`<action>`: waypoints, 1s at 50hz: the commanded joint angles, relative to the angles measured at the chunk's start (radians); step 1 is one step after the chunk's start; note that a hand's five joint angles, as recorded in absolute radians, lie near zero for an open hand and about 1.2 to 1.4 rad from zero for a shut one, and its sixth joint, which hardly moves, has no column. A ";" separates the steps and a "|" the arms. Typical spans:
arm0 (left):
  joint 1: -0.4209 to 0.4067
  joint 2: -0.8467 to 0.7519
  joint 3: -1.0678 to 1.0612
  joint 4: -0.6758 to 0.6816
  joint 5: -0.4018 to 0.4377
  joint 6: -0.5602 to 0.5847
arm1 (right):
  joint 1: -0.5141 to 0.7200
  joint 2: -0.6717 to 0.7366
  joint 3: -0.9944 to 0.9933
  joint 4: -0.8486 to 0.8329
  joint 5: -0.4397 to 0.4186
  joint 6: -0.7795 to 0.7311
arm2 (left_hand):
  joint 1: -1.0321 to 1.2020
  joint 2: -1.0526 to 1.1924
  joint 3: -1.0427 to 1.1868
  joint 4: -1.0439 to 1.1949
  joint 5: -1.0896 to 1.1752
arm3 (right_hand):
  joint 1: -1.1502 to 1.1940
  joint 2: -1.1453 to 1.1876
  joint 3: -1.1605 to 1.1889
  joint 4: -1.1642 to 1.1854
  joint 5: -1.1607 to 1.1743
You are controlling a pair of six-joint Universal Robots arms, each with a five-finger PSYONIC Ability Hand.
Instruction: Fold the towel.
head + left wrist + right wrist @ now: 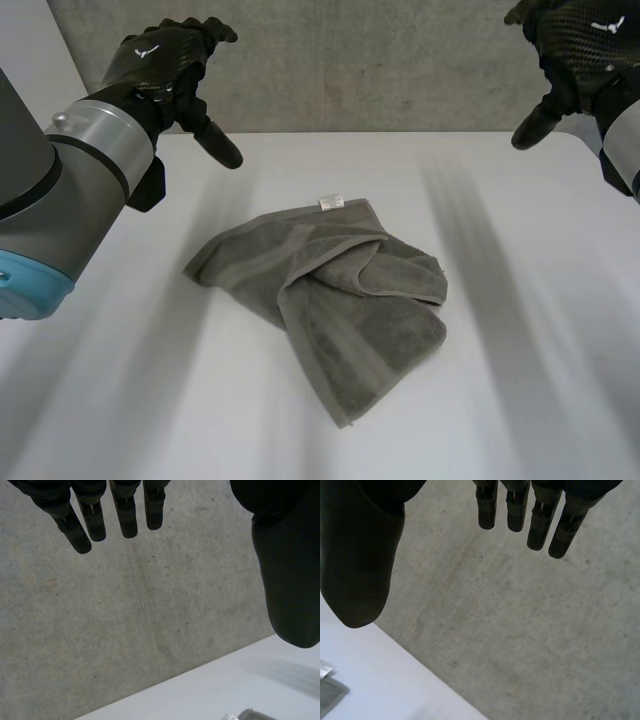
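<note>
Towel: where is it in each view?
Head view: towel crumpled at the middle of the table.
Left wrist view: grey corner beyond the thumb of the left robot hand.
Right wrist view: grey corner beyond the thumb of the right robot hand.
Shared landmark: the towel's white tag.

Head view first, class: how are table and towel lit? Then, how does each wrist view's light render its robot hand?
Head view: the white table is bright, without glare; the grey towel darkens under its folded-over flap. Left wrist view: the left robot hand reads near-black against the lit concrete wall. Right wrist view: the right robot hand likewise.
</note>
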State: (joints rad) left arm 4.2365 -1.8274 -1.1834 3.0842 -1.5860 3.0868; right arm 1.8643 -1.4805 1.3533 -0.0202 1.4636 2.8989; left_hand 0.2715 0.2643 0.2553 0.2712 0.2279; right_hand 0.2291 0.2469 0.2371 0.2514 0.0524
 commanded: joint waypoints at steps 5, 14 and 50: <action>0.000 -0.001 0.002 -0.044 -0.003 0.019 | 0.001 0.046 -0.002 0.031 0.011 0.045 | -0.087 -0.080 -0.071 -0.087 -0.218 | -0.055 -0.072 -0.063 -0.077 -0.052; 0.000 -0.001 0.002 -0.039 -0.003 0.021 | 0.003 0.059 -0.002 0.031 0.021 0.046 | -0.087 -0.080 -0.071 -0.087 -0.218 | -0.055 -0.072 -0.063 -0.077 -0.052; 0.138 -0.536 0.140 -0.027 0.014 0.392 | 0.411 0.494 0.152 -0.098 -0.239 -0.443 | -0.076 -0.068 -0.059 -0.075 -0.207 | -0.024 -0.042 -0.032 -0.046 -0.022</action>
State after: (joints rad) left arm 4.3746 -2.3039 -1.0585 3.0603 -1.5745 3.4789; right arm 2.2488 -1.0202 1.4932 -0.0805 1.2154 2.4718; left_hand 0.2688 0.2644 0.2503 0.2711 0.2226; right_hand 0.2291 0.2469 0.2371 0.2514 0.0524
